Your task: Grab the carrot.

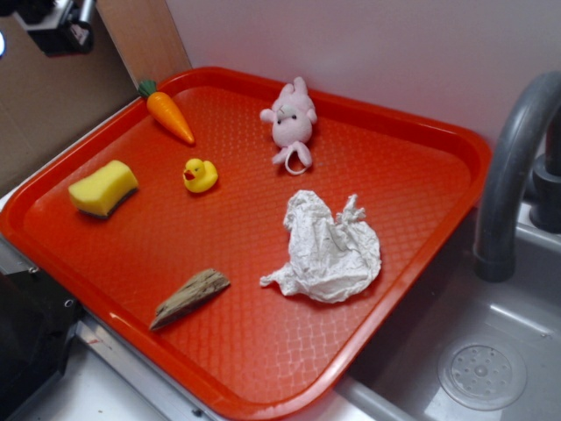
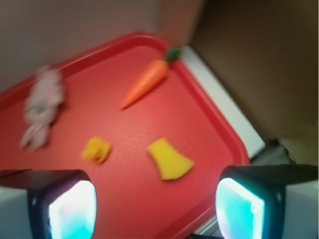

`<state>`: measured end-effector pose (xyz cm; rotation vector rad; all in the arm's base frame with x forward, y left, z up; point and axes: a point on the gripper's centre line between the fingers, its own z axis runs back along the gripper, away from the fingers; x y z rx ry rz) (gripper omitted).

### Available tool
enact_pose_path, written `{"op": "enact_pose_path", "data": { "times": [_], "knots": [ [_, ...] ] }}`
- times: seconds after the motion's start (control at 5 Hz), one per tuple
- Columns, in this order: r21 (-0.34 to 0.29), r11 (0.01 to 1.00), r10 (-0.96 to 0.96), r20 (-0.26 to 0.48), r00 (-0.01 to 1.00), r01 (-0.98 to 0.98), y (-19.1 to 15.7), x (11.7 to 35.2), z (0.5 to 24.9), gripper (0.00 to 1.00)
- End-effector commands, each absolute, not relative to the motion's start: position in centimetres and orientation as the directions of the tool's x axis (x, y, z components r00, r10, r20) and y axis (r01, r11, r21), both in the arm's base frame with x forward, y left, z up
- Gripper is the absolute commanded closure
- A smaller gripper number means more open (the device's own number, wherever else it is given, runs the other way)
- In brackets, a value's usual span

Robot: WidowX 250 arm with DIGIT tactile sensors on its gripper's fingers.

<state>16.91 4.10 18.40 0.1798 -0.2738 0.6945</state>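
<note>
Carrot count first: one small orange toy carrot [image 1: 169, 116] with a green leafy top lies at the far left corner of a single red plastic tray [image 1: 263, 368], its tip pointing toward the tray's middle and its leaves nearly against the raised rim.

Working from the near edge of the tray outward, there is one brown wood piece [image 1: 189, 297] lying flat near the front rim. A little farther in, to the right, sits one crumpled white paper wad [image 1: 326, 250]. Beyond those, on the left side, rests one yellow sponge [image 1: 103, 188], and just beside it, toward the centre, one yellow rubber duck [image 1: 200, 175]. Farther still come the carrot and, to its right near the back rim, one pink plush bunny [image 1: 292, 118]. Each item lies apart from the others.

To the right of the tray stands one grey faucet [image 1: 508, 167] over a grey sink [image 1: 491, 351].

From the wrist camera, blurred, the gripper [image 2: 154, 206] hangs above the tray's left side, over the sponge and duck, well short of the carrot. Its two fingers [image 2: 72, 209] are spread wide and hold nothing.
</note>
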Motion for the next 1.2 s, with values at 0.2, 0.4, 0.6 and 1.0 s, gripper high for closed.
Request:
{"op": "enact_pose_path", "data": {
  "times": [0.2, 0.4, 0.6, 1.0],
  "knots": [
    [-0.018, 0.548, 0.794, 0.326, 0.514, -0.836, 11.4, 24.1, 10.2, 0.00],
    [-0.058, 0.580, 0.791, 0.275, 0.546, -0.812, 11.7, 27.2, 8.1, 0.00],
    [-0.032, 0.560, 0.804, 0.263, 0.533, -0.828, 12.4, 28.3, 7.1, 0.00],
    [0.006, 0.492, 0.854, 0.191, 0.484, -0.870, 13.4, 27.7, 5.1, 0.00]
  ]
}}
